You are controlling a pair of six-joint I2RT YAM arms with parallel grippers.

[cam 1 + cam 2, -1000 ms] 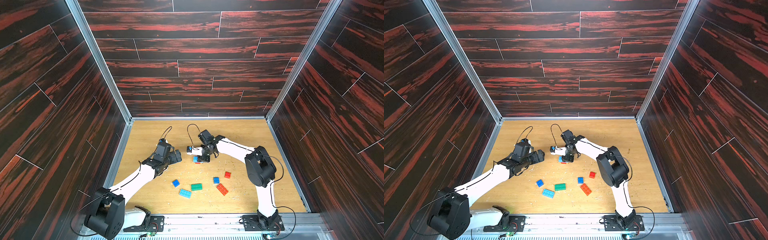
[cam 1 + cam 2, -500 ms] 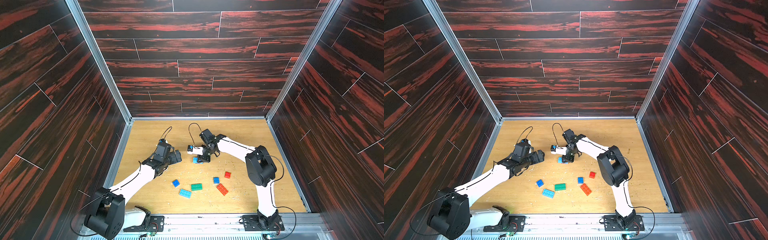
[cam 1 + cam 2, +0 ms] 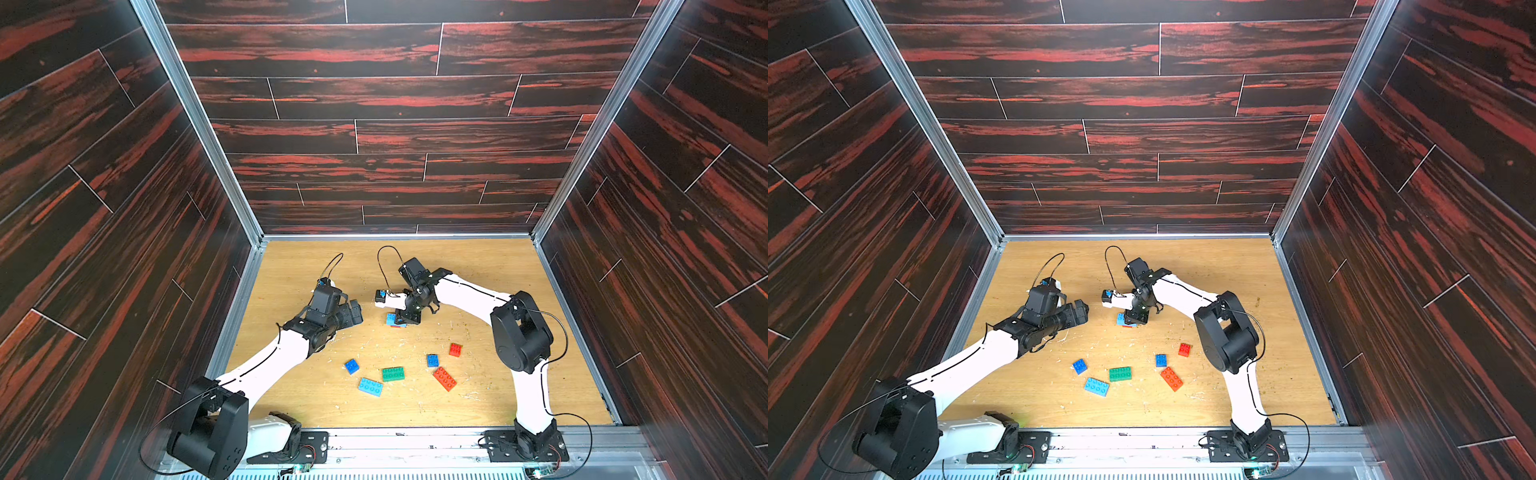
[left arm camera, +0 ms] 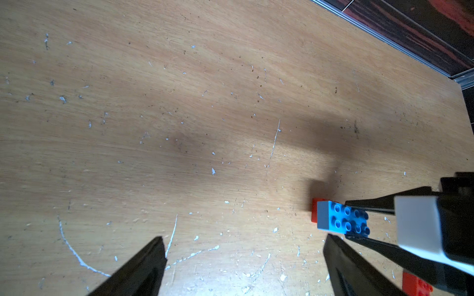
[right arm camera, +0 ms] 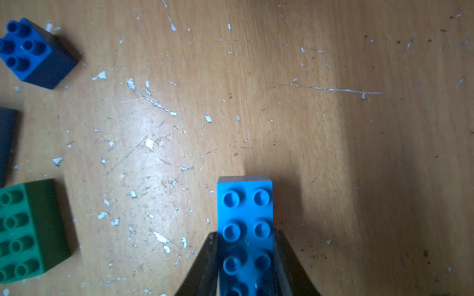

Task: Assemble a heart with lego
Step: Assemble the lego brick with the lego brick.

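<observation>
Bricks of chunky studded plastic lie on the scratched wooden tabletop (image 3: 478,266). The right gripper (image 5: 245,238) is clamped narrow on the long sides of a light-blue oblong brick (image 5: 245,205), studs up, near the tabletop's middle. In the left wrist view a red brick (image 4: 315,211) shows under its end, touching it. The left gripper (image 4: 243,239) stands spread wide, holding nothing, just beside that pair. Nearer the arm bases six loose bricks lie apart from one another: a dark-blue small square brick (image 3: 351,366), a second light-blue oblong brick (image 3: 370,386), a green oblong brick (image 3: 392,373), a second dark-blue square brick (image 3: 432,360), a red small square brick (image 3: 455,349) and a red oblong brick (image 3: 444,379).
</observation>
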